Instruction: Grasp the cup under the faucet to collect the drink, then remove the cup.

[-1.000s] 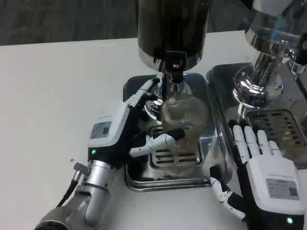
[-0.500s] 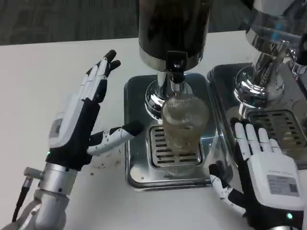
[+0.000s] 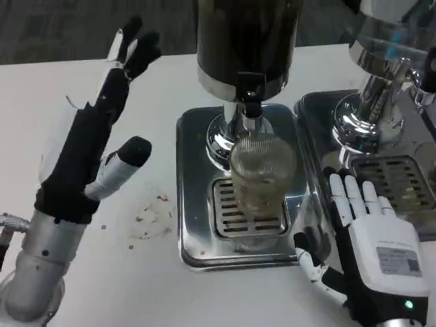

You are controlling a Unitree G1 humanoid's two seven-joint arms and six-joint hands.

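A white table is seen, with a shiny metal drip tray set on it. A clear ribbed plastic cup stands on the tray's grate, right under the black faucet of the dark drink dispenser. The cup is touched by neither hand. The left hand is raised well to the left, fingers spread wide and empty. The right hand is laid flat and open just beside the tray. The cup looks ready to be filled. Next, the left hand must be brought to the drink dispenser.
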